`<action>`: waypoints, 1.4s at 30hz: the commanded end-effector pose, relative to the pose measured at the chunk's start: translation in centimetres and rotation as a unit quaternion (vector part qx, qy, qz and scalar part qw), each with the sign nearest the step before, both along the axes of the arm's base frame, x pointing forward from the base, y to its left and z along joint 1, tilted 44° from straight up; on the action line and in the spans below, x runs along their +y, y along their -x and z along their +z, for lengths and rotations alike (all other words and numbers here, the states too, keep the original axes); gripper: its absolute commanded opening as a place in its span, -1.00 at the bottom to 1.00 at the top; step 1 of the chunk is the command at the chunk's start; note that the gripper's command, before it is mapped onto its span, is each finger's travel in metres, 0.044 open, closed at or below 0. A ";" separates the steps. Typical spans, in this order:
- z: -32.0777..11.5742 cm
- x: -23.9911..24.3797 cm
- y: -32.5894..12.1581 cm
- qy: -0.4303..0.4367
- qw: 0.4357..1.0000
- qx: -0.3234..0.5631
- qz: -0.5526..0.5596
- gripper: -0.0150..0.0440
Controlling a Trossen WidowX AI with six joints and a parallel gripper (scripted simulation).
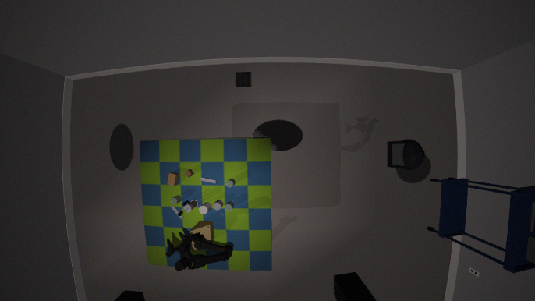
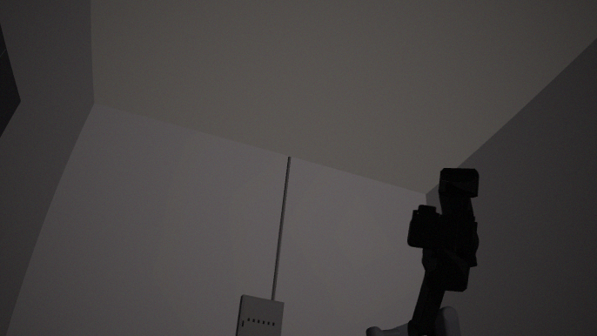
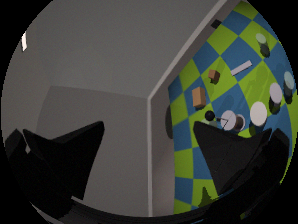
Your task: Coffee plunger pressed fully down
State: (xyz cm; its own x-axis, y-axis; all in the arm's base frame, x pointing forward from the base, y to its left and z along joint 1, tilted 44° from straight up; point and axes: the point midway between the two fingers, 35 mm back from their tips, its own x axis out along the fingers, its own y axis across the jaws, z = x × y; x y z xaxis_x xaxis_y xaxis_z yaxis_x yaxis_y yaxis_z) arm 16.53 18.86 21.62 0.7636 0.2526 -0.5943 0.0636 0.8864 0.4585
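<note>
One arm (image 1: pixel 203 251), folded low over the near edge of the checkered surface (image 1: pixel 259 175) in the top view. Tool (image 1: pixel 176 243) sits at the arm's left end, fingers spread nearly full width, nothing between them. Links run rightward from it to an elbow near the surface's near-middle squares, then double back toward the base. A tan box (image 1: pixel 203 230) lies just behind the arm.

Left to right in the wrist view: one dark finger (image 3: pixel 63 152) over grey wall, a wide gap, then the other finger (image 3: pixel 229 152) over the green-and-blue squares. The surface edge runs between them. Tool is tilted, aimed out toward the items, well apart from all of them.

Coffee press (image 1: pixel 189 205) stands upright, left in the row of cylinders mid-surface, with other cups to its right and a small dark piece just left of it. Too small to read plunger height. Press is well ahead of the tool, no contact.

Exterior view: only the upper arm links show as a dark silhouette at lower right, against the wall.
</note>
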 end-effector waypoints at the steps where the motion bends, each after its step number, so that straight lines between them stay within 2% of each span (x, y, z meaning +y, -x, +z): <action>1: -6.6 -0.5 -2.5 0.310 0.946 -0.047 0.077 1.00; 7: -11.3 -2.0 -3.7 0.533 0.830 -0.046 0.156 1.00; 9: -11.9 -2.3 -3.8 0.561 0.810 -0.044 0.166 1.00; 19: -16.0 -6.6 -3.3 0.562 0.810 -0.045 0.160 1.00; 42: -17.6 -7.2 -5.6 0.562 0.811 -0.043 0.159 1.00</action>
State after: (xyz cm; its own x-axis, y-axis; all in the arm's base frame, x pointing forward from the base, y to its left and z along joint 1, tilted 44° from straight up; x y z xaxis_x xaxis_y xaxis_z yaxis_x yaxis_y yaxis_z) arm 21.87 11.84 4.40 0.8187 -0.2202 -0.5304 -0.2335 0.7162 -0.6577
